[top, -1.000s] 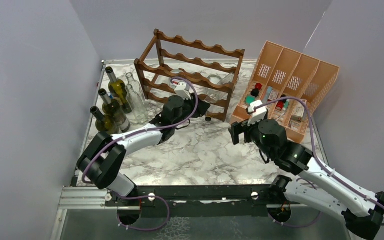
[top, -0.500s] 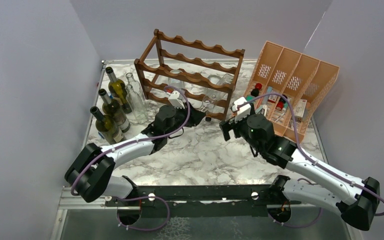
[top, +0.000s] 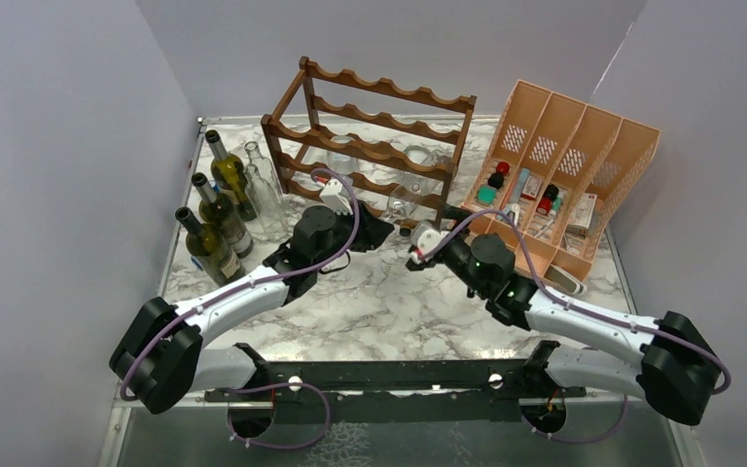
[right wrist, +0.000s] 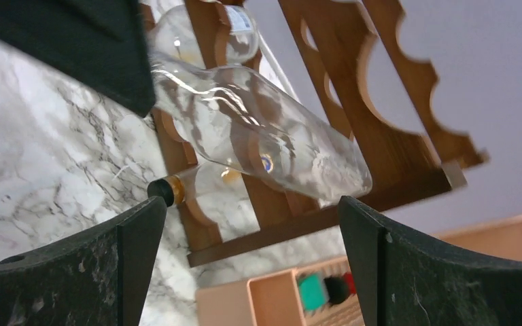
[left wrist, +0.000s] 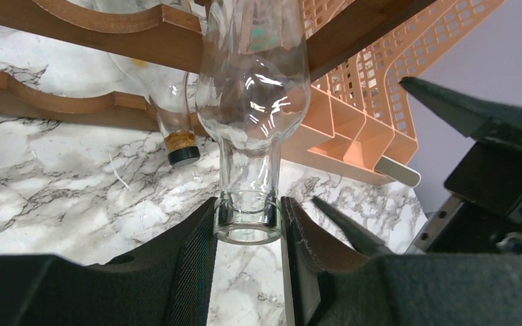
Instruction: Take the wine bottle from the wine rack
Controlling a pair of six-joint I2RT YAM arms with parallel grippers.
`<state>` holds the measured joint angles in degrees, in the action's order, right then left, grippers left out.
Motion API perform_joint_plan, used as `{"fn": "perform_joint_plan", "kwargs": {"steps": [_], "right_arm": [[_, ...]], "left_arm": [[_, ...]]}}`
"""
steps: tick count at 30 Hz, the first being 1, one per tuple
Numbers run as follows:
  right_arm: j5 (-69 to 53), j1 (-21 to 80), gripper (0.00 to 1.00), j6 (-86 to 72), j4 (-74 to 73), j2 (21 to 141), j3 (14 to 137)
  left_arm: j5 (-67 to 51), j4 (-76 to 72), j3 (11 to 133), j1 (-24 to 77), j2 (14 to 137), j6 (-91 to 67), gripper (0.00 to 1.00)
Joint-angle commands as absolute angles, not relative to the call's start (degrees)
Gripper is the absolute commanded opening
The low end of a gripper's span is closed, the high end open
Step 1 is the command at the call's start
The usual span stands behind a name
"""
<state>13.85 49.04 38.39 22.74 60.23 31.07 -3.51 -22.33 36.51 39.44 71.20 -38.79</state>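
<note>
- Marble tabletop (top: 379, 302) under grey walls; at centre left of the overhead frame, a cluster of bottles (top: 219, 209) stands upright.
- Left gripper (left wrist: 248, 221) is clamped narrow on the clear wine bottle (left wrist: 253, 102), right at its mouth.
- Bottle body lies among the lower rails of the wine rack (top: 379, 97), upper centre.
- Right gripper (right wrist: 250, 204) gapes wide, holding nothing, near the rack's front.
- Peach organiser (top: 584, 146) sits upper right.

The scalloped wooden rack (top: 389, 89) is dark brown, the glass wine bottle (left wrist: 253, 102) clear, the perforated plastic organiser (top: 545, 146) peach-orange, the marble tabletop (top: 389, 302) white with grey veins.
</note>
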Motion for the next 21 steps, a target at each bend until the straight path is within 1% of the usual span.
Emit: {"fn": "perform_joint_plan", "kwargs": {"steps": [1, 4, 12, 19, 21], "right_arm": [[1.87, 46.82, 1.0, 59.65, 43.44, 64.37, 26.04], [-6.0, 43.82, 1.0, 63.73, 44.63, 67.85, 26.39], [-11.03, 41.39, 1.0, 69.99, 48.38, 77.21, 30.16], [-7.06, 40.95, 1.0, 73.27, 60.18, 87.09, 32.17], [-7.47, 40.71, 1.0, 73.78, 61.25, 88.92, 32.56]], "left_arm": [[-2.3, -17.36, 38.61, 39.2, 69.37, -38.03, 0.0], [-2.5, -16.29, 39.21, 39.13, 68.98, -37.68, 0.0], [-2.67, -14.23, 39.8, 38.99, 67.12, -37.27, 0.0], [-3.54, -12.46, 40.52, 38.67, 65.95, -37.14, 0.0], [-3.81, -12.0, 40.67, 38.61, 65.61, -37.09, 0.0]]}}
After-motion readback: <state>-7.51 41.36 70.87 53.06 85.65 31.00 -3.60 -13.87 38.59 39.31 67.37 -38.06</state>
